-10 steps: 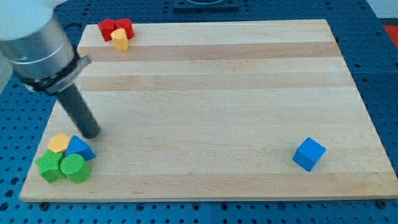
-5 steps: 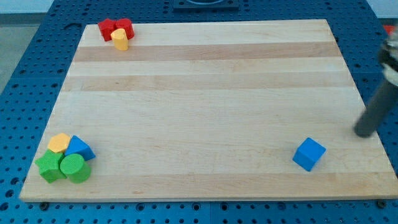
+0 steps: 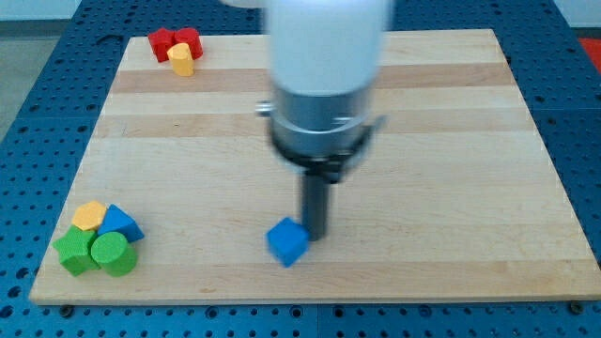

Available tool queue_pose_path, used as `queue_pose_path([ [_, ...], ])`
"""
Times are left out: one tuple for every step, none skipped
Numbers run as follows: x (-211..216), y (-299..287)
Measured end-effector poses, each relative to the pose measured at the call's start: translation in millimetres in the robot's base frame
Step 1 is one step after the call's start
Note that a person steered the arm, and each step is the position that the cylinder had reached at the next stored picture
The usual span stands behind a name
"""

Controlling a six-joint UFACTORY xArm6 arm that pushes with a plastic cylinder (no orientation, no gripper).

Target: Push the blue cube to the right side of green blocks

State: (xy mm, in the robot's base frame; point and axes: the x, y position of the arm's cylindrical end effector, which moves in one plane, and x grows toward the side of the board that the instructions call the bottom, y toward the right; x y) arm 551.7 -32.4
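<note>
The blue cube sits on the wooden board near the view's bottom, a little left of centre. My tip is right against the cube's right side. Two green blocks lie at the board's bottom-left corner: a green star-like block and a green cylinder. The cube is well to the right of them, with a wide gap between.
A yellow block and a blue triangular block touch the green blocks from above. Two red blocks and a yellow heart-shaped block sit at the top-left corner. The board's bottom edge is close below the cube.
The blue cube has slid from the bottom right to left of centre. My rod moved from the right edge to the middle, staying on the cube's right side.
</note>
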Motion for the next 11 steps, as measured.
queue_pose_path([
  [-1, -46],
  [-12, -11],
  [-5, 35],
  [31, 44],
  [47, 19],
  [45, -41],
  [42, -92],
  [42, -109],
  [42, -77],
  [34, -45],
  [10, -43],
])
